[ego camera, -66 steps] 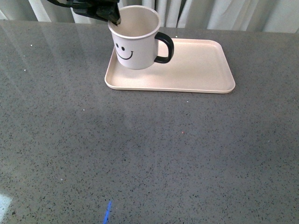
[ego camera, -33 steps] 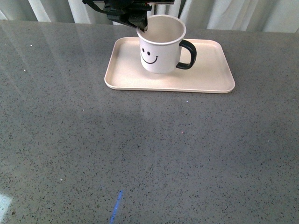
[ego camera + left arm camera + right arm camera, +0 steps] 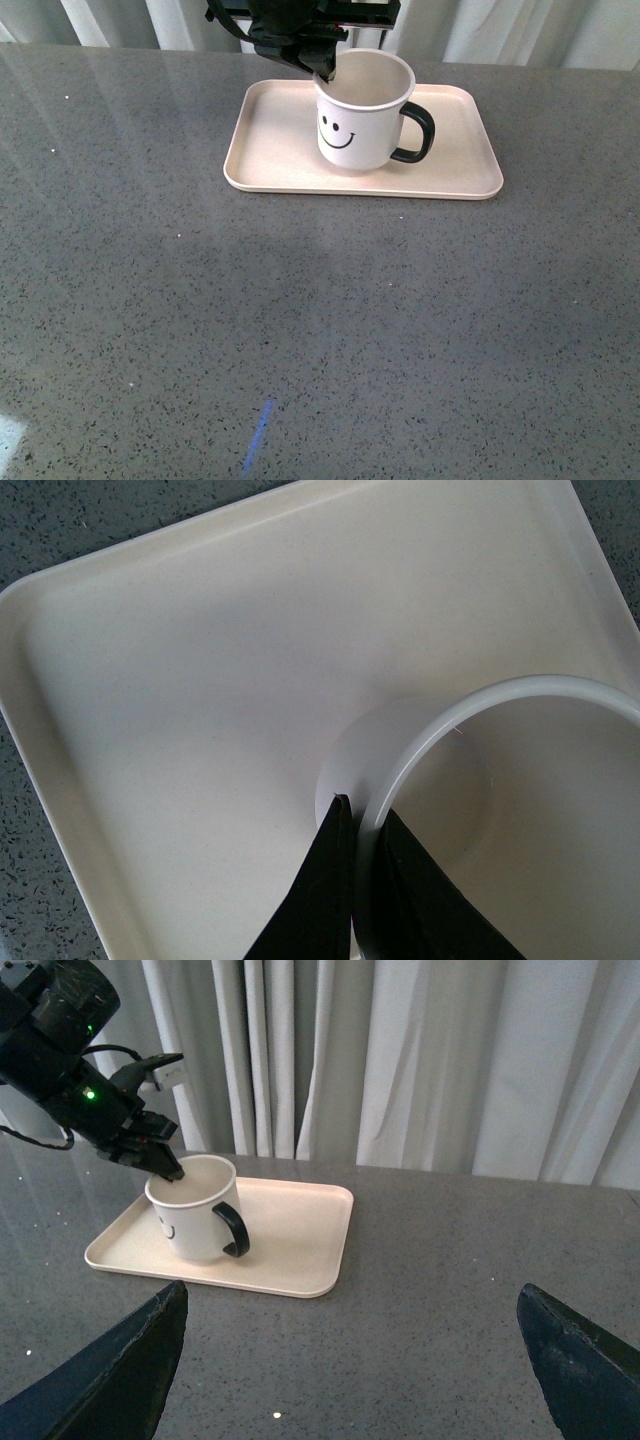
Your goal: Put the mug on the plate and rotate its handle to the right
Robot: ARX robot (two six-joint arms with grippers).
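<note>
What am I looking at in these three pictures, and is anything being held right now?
This is a two-armed robot at a grey speckled table. The front picture comes from a camera above the table, and the other two come from a camera on each wrist. The black left gripper pinches the rim of a cream-white smiley-face mug, one finger inside and one outside. The mug is on, or barely above, a pale pink-beige rectangular plate. Its glossy black handle points to the robot's right. The right gripper hangs open and empty, facing white curtains.
</note>
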